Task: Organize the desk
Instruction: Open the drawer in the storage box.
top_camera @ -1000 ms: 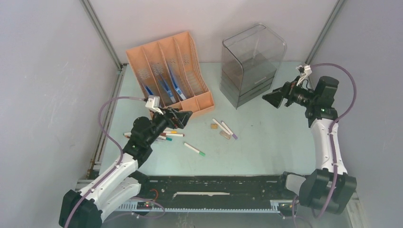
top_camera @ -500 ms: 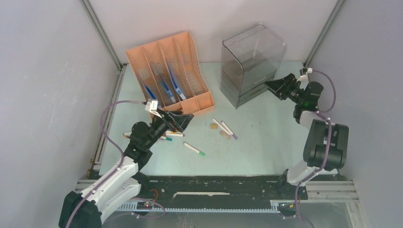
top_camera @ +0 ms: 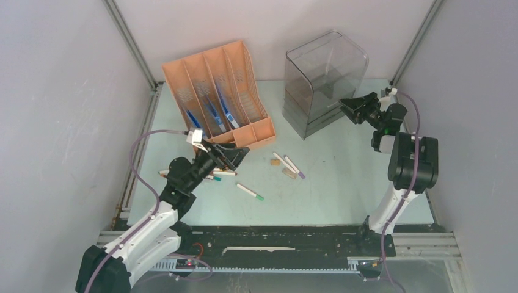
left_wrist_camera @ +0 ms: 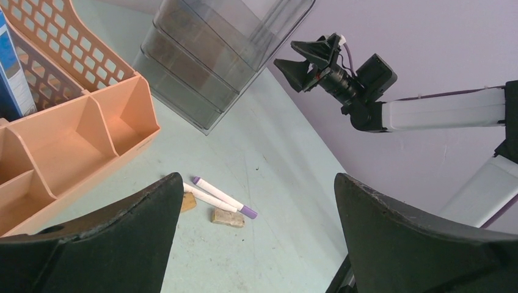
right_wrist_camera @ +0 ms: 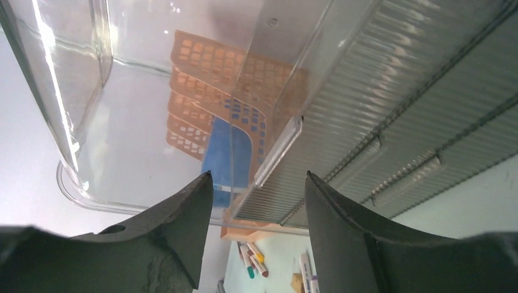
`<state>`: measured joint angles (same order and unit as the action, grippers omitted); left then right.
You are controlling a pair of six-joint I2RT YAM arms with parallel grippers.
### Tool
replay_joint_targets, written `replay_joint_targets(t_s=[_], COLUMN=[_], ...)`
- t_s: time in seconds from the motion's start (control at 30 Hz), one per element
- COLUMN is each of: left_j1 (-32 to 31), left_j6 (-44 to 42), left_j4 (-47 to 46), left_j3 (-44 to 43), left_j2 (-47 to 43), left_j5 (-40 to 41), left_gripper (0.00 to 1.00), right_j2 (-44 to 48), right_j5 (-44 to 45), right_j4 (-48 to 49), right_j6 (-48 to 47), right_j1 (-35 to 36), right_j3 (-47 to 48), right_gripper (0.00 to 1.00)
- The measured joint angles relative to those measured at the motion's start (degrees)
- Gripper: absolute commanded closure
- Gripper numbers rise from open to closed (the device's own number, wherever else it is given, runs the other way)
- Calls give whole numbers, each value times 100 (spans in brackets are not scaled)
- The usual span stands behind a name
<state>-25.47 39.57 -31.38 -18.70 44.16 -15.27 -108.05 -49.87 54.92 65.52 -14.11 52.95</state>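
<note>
The desk (top_camera: 342,183) is a pale mint-green tabletop. On its middle lie a purple-capped marker (top_camera: 294,167), a white marker (top_camera: 282,162), a green-capped marker (top_camera: 250,192) and two small brown blocks (top_camera: 275,162). My left gripper (top_camera: 235,155) hovers open just left of them, with nothing between its fingers; in the left wrist view the purple marker (left_wrist_camera: 223,197) lies ahead of that gripper (left_wrist_camera: 258,180). My right gripper (top_camera: 345,108) points at the front of the clear drawer unit (top_camera: 324,79). Its jaws (right_wrist_camera: 258,175) stand apart, just short of a clear drawer handle (right_wrist_camera: 278,152).
An orange file organizer (top_camera: 214,91) holding blue folders (top_camera: 211,113) leans at the back left. More markers (top_camera: 220,173) lie under the left arm. Aluminium rails run along the desk edges, and a black rail strip (top_camera: 275,241) lies along the front.
The right arm has folded in and lowered its gripper to the drawer unit's front, its jaws narrowing. The left gripper has shifted only slightly and stays wide open.
</note>
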Motion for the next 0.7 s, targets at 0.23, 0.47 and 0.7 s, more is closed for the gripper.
replay_joint_targets(t_s=[0.23, 0.47, 0.7], left_j1=[0, 0, 0], left_j6=[52, 61, 98], left_j4=[-26, -28, -55], left_j3=[0, -7, -7], left_j2=[162, 247, 273], left_j5=[-9, -31, -52], left_gripper=[0, 0, 0], right_j2=[-376, -684, -800], right_j5=[33, 37, 33], right_j4=[83, 129, 341], right_j6=[216, 389, 588], right_j1=[83, 125, 136], right_j3=[382, 514, 586], right_gripper=[48, 65, 76])
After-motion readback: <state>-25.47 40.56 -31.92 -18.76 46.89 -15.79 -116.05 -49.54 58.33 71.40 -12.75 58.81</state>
